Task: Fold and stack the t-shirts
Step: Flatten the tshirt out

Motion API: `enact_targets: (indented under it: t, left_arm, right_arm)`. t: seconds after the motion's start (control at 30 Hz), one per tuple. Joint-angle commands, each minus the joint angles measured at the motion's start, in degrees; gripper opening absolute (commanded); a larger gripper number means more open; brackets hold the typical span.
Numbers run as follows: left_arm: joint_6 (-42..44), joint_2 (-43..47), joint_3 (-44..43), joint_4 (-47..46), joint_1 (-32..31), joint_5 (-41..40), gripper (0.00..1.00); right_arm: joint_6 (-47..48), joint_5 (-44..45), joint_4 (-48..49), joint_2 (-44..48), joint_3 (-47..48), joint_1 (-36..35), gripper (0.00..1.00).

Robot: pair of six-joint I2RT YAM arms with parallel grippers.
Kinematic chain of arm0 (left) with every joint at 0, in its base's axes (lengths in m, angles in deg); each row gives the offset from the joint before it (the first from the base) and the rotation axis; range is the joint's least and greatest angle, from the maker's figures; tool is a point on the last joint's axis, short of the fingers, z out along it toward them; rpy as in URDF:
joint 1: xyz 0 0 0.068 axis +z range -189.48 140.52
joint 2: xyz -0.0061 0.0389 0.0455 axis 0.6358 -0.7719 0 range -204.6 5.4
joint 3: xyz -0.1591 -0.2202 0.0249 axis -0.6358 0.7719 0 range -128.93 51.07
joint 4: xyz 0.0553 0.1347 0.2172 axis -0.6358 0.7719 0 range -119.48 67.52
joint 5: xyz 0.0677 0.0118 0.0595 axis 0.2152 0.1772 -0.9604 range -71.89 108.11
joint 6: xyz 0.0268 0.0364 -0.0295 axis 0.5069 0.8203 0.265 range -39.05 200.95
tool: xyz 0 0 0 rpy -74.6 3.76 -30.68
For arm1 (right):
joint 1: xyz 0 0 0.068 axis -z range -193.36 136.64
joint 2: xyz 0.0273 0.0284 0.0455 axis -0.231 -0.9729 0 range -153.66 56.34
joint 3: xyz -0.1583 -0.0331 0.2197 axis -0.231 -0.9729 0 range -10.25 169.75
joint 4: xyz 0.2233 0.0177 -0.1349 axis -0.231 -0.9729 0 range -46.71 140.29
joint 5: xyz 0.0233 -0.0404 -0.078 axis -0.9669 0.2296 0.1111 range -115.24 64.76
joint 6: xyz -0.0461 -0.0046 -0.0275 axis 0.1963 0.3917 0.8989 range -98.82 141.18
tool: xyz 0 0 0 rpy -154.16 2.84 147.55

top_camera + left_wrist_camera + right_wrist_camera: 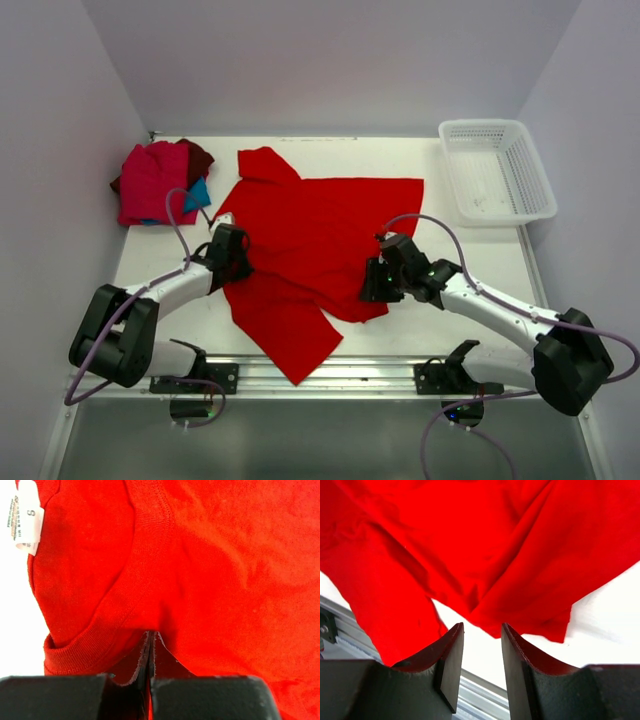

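Far left on the white table [490,250] sits a folded pile of t-shirts [155,185], crimson on top, dark maroon and teal-blue peeking out at its right side. Next along, the left gripper [151,639] has its jaws pressed together, pinching the large bright red cloth t-shirt [320,235] right by its ribbed collar [125,610]. The shirt lies spread and rumpled mid-table, between both arms. At its right side the right gripper [482,630] hangs over the hem, jaws spread, nothing between them. Far right corner: a white plastic mesh basket [497,170].
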Motion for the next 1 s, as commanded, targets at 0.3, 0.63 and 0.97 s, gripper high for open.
enact_targets:
  t: [0.3,0.63,0.97]
  left_arm:
    - [0.6,0.4,2.1,-1.9,0.3,1.9,0.0]
    - [0.4,0.5,2.8,-2.7,0.3,2.6,0.0]
    - [0.0,0.7,4.5,-3.8,0.2,3.4,0.0]
  right_arm:
    - [-4.1,3.0,-0.1,-3.5,-3.4,-8.2,0.38]
    - [-4.1,8.7,-1.2,-5.6,-1.8,-10.1,0.35]
    - [-5.0,9.1,4.5,-12.2,-0.8,-11.2,0.34]
